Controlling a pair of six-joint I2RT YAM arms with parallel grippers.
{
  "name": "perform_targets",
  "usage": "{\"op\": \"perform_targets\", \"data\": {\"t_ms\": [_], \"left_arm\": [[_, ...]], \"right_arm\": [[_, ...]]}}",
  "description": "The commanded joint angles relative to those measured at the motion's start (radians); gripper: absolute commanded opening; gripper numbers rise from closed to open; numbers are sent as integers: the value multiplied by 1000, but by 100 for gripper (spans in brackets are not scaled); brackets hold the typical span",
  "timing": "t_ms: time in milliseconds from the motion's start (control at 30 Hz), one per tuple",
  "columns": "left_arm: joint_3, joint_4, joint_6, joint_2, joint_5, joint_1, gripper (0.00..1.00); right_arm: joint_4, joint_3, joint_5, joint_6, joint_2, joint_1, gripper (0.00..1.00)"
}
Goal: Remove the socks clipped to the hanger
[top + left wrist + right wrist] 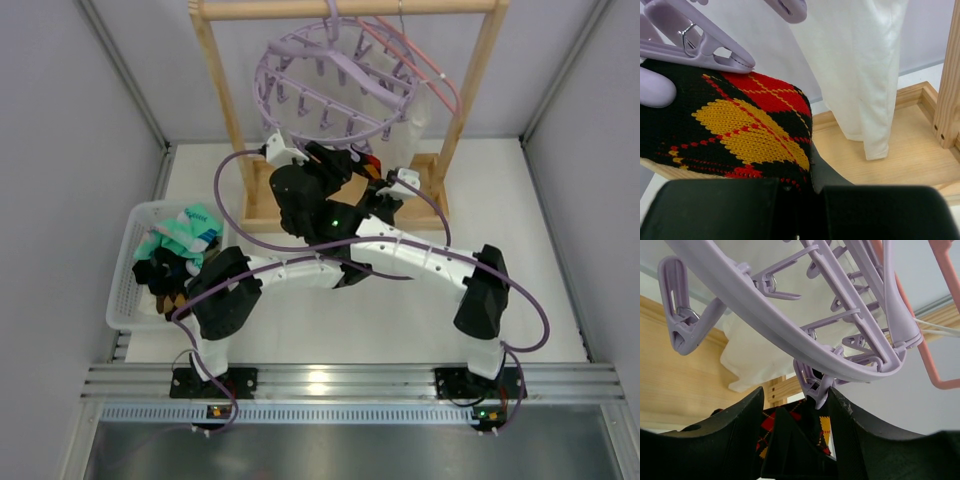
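Note:
The round lavender hanger [330,85] hangs from the wooden rack, and both arms reach in under its near rim. A black argyle sock [740,125] with red and yellow diamonds hangs from a lavender clip [705,45]. My left gripper [800,187] is shut on the lower part of that sock. My right gripper [797,392] stands open just under the hanger ring [775,325]. Its fingers sit either side of a clip [815,385] that holds the argyle sock [767,422], and the clip rests near the right finger. Teal socks [185,232] and black socks [160,272] lie in the basket.
A white basket [125,290] sits at the left of the table. The wooden rack's base [905,160] and post [947,90] stand close by. A white cloth bag [860,75] and a thin pink hanger [920,340] hang beside the ring.

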State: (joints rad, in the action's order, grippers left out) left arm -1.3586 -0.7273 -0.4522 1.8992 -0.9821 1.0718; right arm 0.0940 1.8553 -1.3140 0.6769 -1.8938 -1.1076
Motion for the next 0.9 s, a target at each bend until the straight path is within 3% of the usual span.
{"op": "perform_targets", "data": {"t_ms": [0,433,867], "left_arm": [[0,-57,23,-8,23,8,0],[39,-55,69,-60,65,11,0],[41,-54,66,-65,83,31,0]], "right_arm": [[-112,-25,-18,38,67,14,51],[-203,-76,-1,124,118,46,46],[-103,-13,50,62,131,91,41]]}}
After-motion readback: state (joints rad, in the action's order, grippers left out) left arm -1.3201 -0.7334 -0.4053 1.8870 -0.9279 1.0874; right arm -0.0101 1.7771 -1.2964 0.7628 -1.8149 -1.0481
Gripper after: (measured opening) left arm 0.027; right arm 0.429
